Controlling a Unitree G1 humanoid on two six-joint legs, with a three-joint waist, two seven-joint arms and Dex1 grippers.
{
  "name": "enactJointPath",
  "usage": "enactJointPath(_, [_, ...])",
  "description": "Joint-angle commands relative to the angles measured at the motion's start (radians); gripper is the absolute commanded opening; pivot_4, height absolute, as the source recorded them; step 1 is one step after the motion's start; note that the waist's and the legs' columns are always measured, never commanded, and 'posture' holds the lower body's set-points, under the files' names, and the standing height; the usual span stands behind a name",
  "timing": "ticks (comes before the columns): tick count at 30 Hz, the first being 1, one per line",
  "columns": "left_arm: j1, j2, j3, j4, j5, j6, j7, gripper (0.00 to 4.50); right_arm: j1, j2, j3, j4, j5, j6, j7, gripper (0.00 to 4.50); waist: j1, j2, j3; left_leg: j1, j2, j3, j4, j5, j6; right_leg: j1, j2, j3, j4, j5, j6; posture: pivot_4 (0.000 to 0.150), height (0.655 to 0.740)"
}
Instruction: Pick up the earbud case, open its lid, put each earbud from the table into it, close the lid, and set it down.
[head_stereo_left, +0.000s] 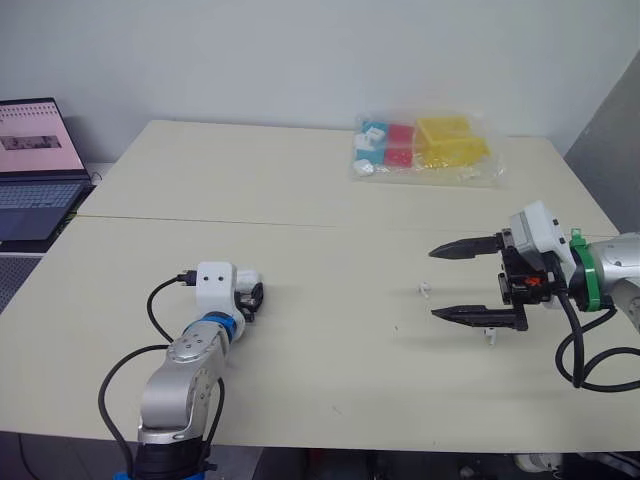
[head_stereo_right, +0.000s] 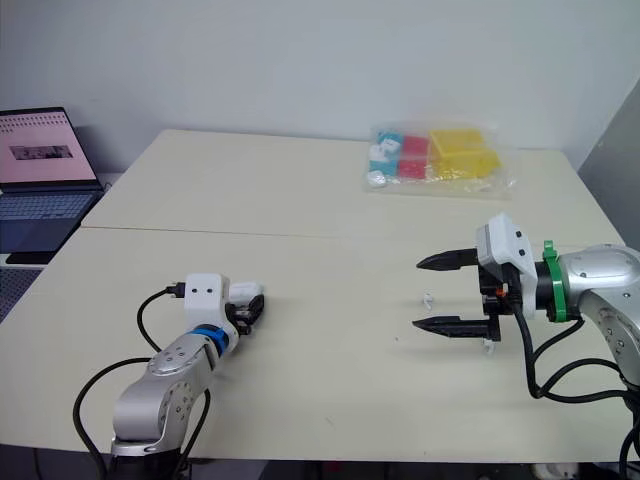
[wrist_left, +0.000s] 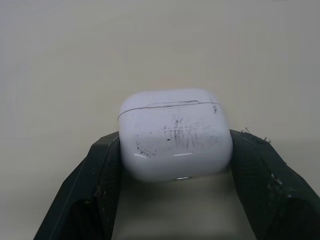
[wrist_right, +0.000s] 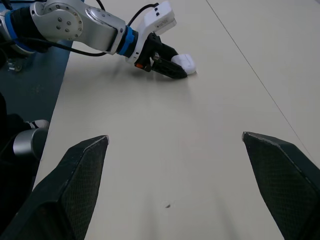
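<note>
The white earbud case (wrist_left: 175, 135) rests on the table with its lid closed, at the near left. My left gripper (head_stereo_left: 252, 296) is shut on it, one black finger (wrist_left: 102, 165) pressed to each side. One small white earbud (head_stereo_left: 425, 290) lies on the table between the tips of my right gripper (head_stereo_left: 433, 283), which hovers open and wide with nothing in it. The other earbud (head_stereo_left: 491, 336) lies just beside the right gripper's nearer finger. The right wrist view looks across the table to the case (wrist_right: 184, 62) held by the left arm.
A clear plastic bag of coloured blocks (head_stereo_left: 425, 145) lies at the far right of the table (head_stereo_left: 300, 180). An open laptop (head_stereo_left: 35, 165) stands off the table's left edge. A seam runs across the tabletop behind both grippers.
</note>
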Motion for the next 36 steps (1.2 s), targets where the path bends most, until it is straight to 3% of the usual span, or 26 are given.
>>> enactJointPath(1, [0.009,0.026,-0.093,-0.019,-0.064,-0.089,-0.196,2.79,0.033,-0.017,-0.089,-0.059,0.04,0.033,-0.037,4.5,0.002,0.001,0.001,-0.001,0.0,0.0,0.0,0.0,0.0,0.0,0.0,0.0,0.0,0.0,0.0,0.15,0.7364])
enactJointPath(5, [-0.019,0.092,-0.19,-0.025,-0.074,-0.226,-0.403,2.79,0.068,-0.01,-0.143,-0.099,0.087,0.096,-0.099,4.5,0.007,0.0,0.001,-0.007,-0.001,-0.001,0.002,0.0,0.0,-0.003,0.0,-0.002,-0.001,0.002,-0.003,0.15,0.7364])
enactJointPath(8, [-0.079,0.139,-0.294,0.02,-0.08,-0.391,-0.627,2.79,0.114,-0.001,-0.188,-0.17,0.204,0.249,-0.223,4.5,0.006,0.0,0.001,-0.009,-0.001,0.0,0.002,0.0,0.001,-0.005,0.0,-0.002,-0.001,0.002,-0.003,0.15,0.7364])
enactJointPath(13, [-0.171,0.188,-0.399,0.153,-0.005,-0.683,-0.838,2.79,0.135,0.016,-0.191,-0.213,0.386,0.435,-0.4,4.5,0.001,0.001,0.001,-0.009,-0.001,0.0,0.002,0.0,0.001,-0.005,0.001,-0.002,-0.001,0.002,-0.004,0.15,0.7364])
enactJointPath(19, [-0.264,0.159,-0.413,0.277,0.047,-0.988,-0.907,2.79,0.118,0.082,-0.137,-0.141,0.681,0.59,-0.667,4.5,0.003,0.001,0.001,-0.01,-0.001,0.0,0.002,0.0,0.001,-0.006,0.003,-0.003,0.0,0.0,0.0,0.15,0.7364])
enactJointPath(23, [-0.272,0.144,-0.415,0.285,0.038,-1.068,-0.924,2.79,0.124,0.109,-0.101,-0.124,0.785,0.59,-0.746,4.5,0.001,0.001,0.001,-0.01,0.0,0.001,0.002,-0.001,0.002,-0.006,0.004,-0.001,-0.001,0.0,0.0,0.15,0.7364])
enactJointPath(36, [-0.283,0.138,-0.423,0.316,0.051,-1.155,-0.939,2.79,0.048,0.209,0.042,-0.043,0.836,0.578,-0.872,4.5,-0.001,0.001,0.001,-0.01,0.0,0.0,0.002,-0.002,0.003,-0.006,0.005,-0.001,-0.001,-0.001,0.002,0.15,0.7364])
